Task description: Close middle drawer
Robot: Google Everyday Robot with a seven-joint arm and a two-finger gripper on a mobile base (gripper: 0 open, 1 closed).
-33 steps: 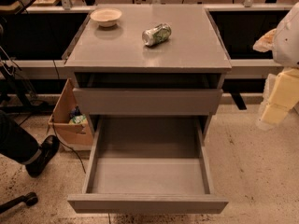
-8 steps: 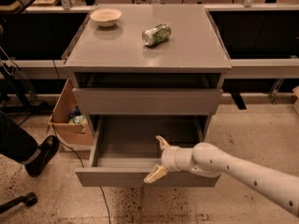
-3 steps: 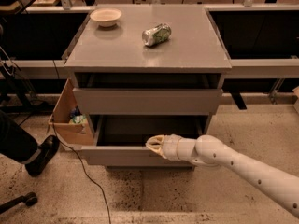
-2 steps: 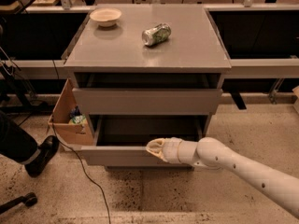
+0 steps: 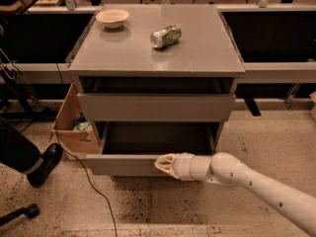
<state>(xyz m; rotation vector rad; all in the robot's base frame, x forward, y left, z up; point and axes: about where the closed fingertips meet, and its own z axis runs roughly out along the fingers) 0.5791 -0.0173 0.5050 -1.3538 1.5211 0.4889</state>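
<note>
The middle drawer is a grey metal tray with a plain flat front and stands partly pulled out of the grey cabinet. Its dark inside shows behind the front panel. My gripper is shut and empty, and presses on the drawer's front panel right of its middle. The white arm reaches in from the lower right. The drawer above it sticks out slightly, with a dark gap over it.
A pale bowl and a lying green can sit on the cabinet top. An open cardboard box stands at the cabinet's left. A person's leg and shoe and a cable are on the floor at left.
The drawer has slid back into the cabinet from fully open to partly open, with my gripper following its front panel. In the last second it has stayed still.
</note>
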